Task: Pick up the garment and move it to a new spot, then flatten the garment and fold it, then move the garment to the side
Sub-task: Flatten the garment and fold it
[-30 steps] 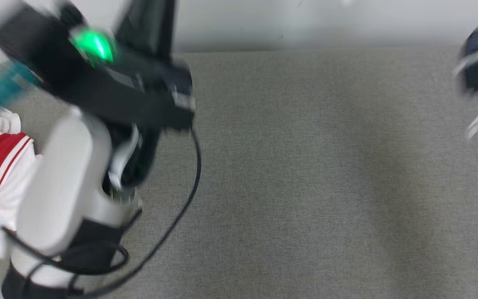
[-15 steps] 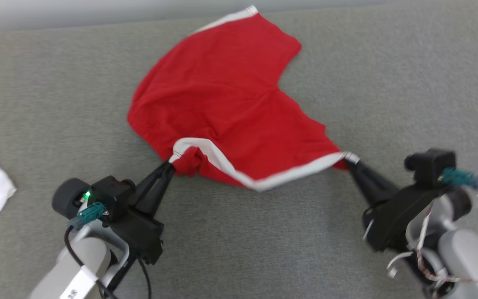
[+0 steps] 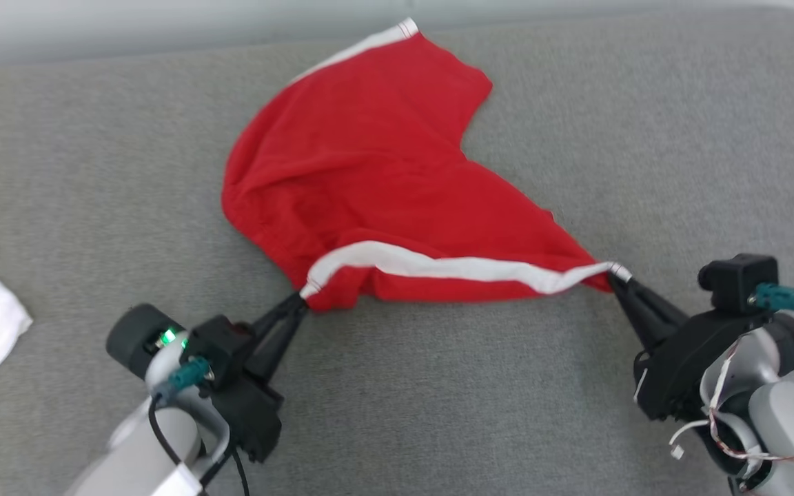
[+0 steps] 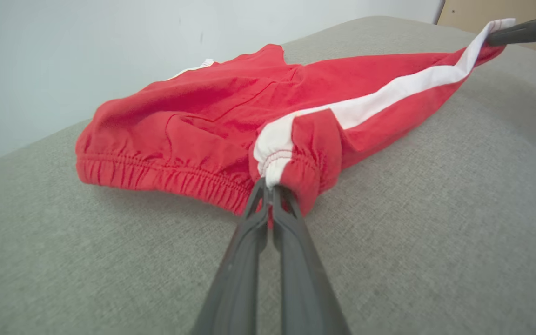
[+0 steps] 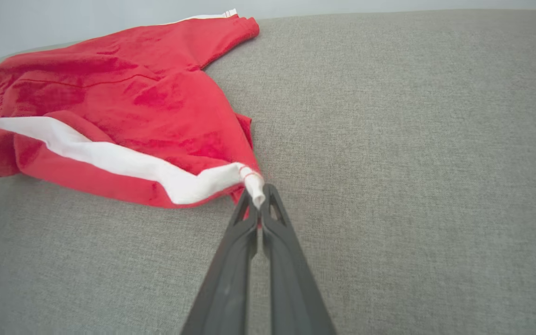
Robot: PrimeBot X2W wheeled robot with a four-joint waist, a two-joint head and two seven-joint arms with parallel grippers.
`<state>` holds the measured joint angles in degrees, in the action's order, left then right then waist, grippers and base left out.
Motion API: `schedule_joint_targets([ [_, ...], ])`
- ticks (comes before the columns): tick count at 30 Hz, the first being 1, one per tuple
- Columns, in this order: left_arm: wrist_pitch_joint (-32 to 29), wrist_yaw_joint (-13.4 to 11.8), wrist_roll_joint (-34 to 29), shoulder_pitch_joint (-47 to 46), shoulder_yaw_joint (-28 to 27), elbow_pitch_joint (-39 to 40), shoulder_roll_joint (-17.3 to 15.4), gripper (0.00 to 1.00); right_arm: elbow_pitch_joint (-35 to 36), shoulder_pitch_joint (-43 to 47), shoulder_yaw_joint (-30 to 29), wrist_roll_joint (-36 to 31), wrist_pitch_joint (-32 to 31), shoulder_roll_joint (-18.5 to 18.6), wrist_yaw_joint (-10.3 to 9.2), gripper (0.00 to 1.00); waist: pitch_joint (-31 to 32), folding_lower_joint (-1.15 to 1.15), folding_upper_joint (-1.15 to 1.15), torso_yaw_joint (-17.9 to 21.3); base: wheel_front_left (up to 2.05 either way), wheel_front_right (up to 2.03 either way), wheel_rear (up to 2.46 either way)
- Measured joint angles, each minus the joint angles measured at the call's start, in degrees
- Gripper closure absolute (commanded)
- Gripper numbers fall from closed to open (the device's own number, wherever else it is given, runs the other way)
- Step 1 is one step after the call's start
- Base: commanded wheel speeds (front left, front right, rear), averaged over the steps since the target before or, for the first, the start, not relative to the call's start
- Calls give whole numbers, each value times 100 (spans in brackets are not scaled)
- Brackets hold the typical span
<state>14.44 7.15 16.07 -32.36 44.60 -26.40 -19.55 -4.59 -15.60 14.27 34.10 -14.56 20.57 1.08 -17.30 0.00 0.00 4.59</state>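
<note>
Item: red fabric shorts with white side stripe (image 3: pixel 369 172), lying on grey woven surface (image 3: pixel 507 399). We clench the near-left corner in our left gripper (image 3: pixel 298 301) and the near-right corner in our right gripper (image 3: pixel 614 275).

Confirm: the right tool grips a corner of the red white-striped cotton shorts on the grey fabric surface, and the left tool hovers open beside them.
Wrong on the left tool: it is shut on the red white-striped cotton shorts at the waistband, as the left wrist view shows. The right tool grips a corner, on the grey fabric surface.
</note>
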Motion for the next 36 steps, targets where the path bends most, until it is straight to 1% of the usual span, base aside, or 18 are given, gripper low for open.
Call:
schedule_joint_targets([
  [5, 7, 0, 0, 380, 79, 501, -135, 100, -227, 192, 194, 10, 44, -102, 148, 100, 330, 0, 0, -182, 0, 0, 0],
  [9, 7, 0, 0, 796, 203, 827, -304, 100, -353, 470, 294, 18, 45, -112, 202, 100, 597, -1, 0, -315, 0, 0, 0],
  [11, 7, 0, 0, 965, 286, 899, -324, 100, -398, 633, 303, 30, 44, -101, 214, 100, 716, -1, 0, -379, 0, 0, 0],
  [14, 7, 0, 8, 1090, 339, 958, -342, 100, -442, 850, 387, 68, -9, -40, 281, 100, 872, -1, 0, -477, 0, 0, 0],
  [20, 7, 0, 14, 1210, 325, 956, -542, 100, -448, 982, 599, 65, -166, 101, 383, 100, 1058, -1, -1, -597, 0, 0, 0],
  [21, 7, 0, 13, 1232, 335, 951, -566, 70, -448, 988, 599, 65, -168, 133, 397, 100, 1070, -1, -1, -601, 0, 0, 0],
  [22, 7, 0, 7, 1250, 350, 951, -595, 46, -447, 988, 599, 65, -188, 153, 397, 100, 1076, -1, -1, -597, 0, 0, 0],
  [23, 7, 0, 4, 1282, 354, 948, -622, 0, -446, 988, 606, 64, -211, 165, 398, 100, 1078, -1, -1, -590, 0, 0, 0],
  [26, 8, 1, -19, 1394, 445, 899, -678, 0, -447, 989, 703, 60, -267, 191, 409, 100, 1076, -1, 0, -566, 0, 0, 0],
  [28, 7, 1, -43, 1471, 470, 853, -689, 0, -447, 1007, 816, 60, -318, 203, 456, 100, 1074, -1, -1, -555, 0, 0, 0],
  [30, 7, 1, -43, 1536, 472, 814, -703, 0, -457, 1048, 900, 59, -380, 216, 482, 75, 1073, -1, -1, -551, 0, 0, 0],
  [31, 7, 1, -43, 1571, 474, 791, -719, 0, -463, 1057, 955, 59, -432, 245, 500, 70, 1074, -1, -1, -551, 0, 0, 0],
  [32, 7, 1, -43, 1600, 474, 760, -734, 0, -464, 1070, 992, 59, -470, 272, 508, 58, 1075, -1, -1, -552, 0, 0, 0],
  [33, 7, 1, -43, 1634, 467, 745, -754, 0, -465, 1089, 1007, 59, -486, 307, 517, 0, 1078, -1, -1, -555, 0, 0, 0],
  [36, 7, 1, -41, 1775, 396, 676, -787, 0, -508, 1171, 1009, 57, -553, 457, 523, 0, 1095, -1, 0, -571, 0, 0, 0],
])
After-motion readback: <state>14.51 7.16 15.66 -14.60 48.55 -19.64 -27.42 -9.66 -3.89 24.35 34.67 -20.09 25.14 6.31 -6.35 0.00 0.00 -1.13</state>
